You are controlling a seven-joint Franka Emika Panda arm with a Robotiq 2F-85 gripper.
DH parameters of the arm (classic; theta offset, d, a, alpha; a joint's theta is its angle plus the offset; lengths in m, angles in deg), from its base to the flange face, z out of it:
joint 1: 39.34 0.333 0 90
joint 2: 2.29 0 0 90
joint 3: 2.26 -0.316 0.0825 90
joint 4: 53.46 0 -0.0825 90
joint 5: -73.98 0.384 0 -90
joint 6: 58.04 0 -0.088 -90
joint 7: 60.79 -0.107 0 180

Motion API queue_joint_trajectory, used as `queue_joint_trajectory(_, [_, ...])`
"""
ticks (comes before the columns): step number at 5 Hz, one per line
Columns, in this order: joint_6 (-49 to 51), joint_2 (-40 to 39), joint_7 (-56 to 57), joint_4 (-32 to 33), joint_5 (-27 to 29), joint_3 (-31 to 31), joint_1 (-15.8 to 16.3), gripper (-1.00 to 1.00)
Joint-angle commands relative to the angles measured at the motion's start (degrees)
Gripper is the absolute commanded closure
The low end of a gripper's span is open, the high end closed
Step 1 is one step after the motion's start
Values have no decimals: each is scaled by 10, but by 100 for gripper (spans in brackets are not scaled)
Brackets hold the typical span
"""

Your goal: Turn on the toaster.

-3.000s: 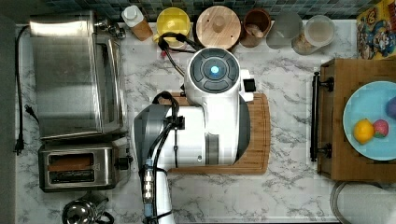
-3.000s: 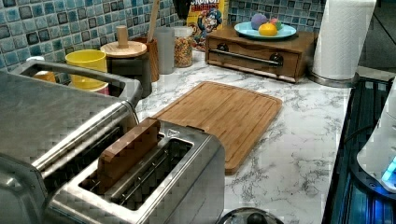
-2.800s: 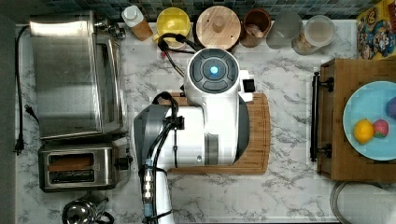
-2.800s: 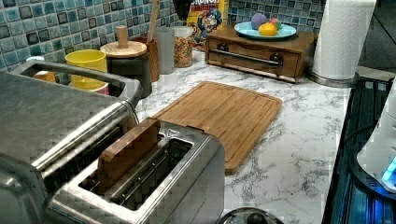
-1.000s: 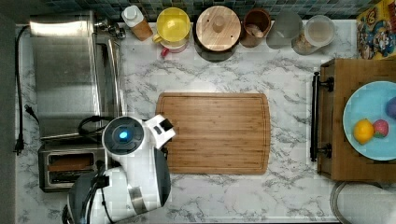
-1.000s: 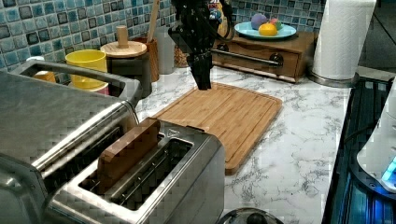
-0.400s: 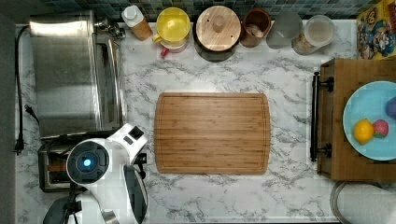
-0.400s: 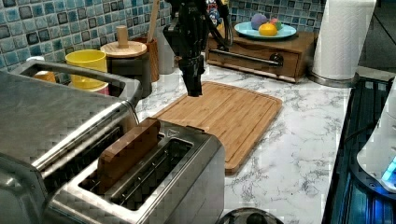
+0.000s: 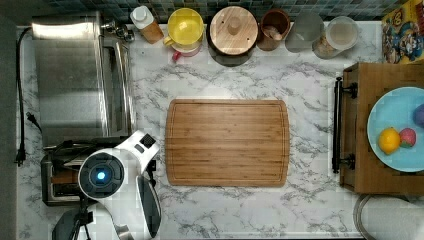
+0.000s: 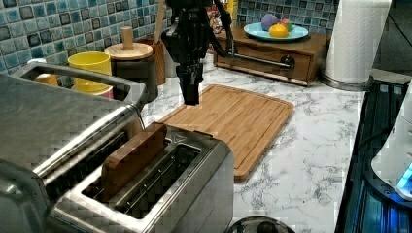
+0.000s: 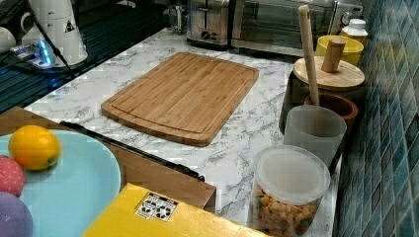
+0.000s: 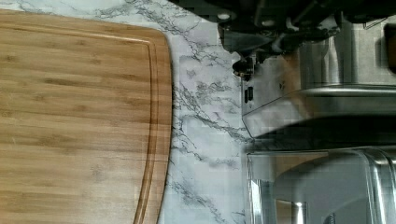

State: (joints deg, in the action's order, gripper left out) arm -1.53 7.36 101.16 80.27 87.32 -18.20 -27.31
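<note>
The toaster [image 10: 160,194] is a small steel box at the left view's front, with a brown slice [image 10: 133,158] standing high in one slot. In the top view the toaster [image 9: 57,182] lies at the lower left, half covered by my arm's white body [image 9: 107,177]. My gripper [image 10: 190,97] hangs tip down, shut and holding nothing, above the counter between the toaster's far end and the cutting board [image 10: 233,119]. The wrist view has the toaster's end face [image 12: 280,98] and a small black knob [image 12: 243,67] close below my hand.
A large steel toaster oven [image 9: 75,80] stands right beside the toaster. Jars and a yellow cup [image 9: 185,25] line the tiled back wall. A wooden box carrying a blue plate [image 9: 395,125] of fruit sits at the top view's right. A kettle lid [image 10: 257,225] is beside the toaster.
My arm has swung from over the cutting board toward the top view's lower left and now sits over the toaster's end. The toaster and its slice have not moved.
</note>
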Motion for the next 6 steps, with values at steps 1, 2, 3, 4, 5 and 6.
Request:
queue_joint_trajectory(1, [10, -4, 73, 25, 75, -13, 27, 100])
queue_joint_trajectory(2, [14, -28, 40, 16, 42, -20, 25, 100])
queue_joint_trajectory(3, [7, -43, 20, 12, 27, -23, 23, 100])
queue_joint_trajectory(4, [4, -51, 19, 13, 31, -25, 25, 100])
queue_joint_trajectory(5, [8, -74, 29, 8, 44, -29, 26, 100])
queue_joint_trajectory(6, [4, -114, -19, -1, 1, -39, 23, 100])
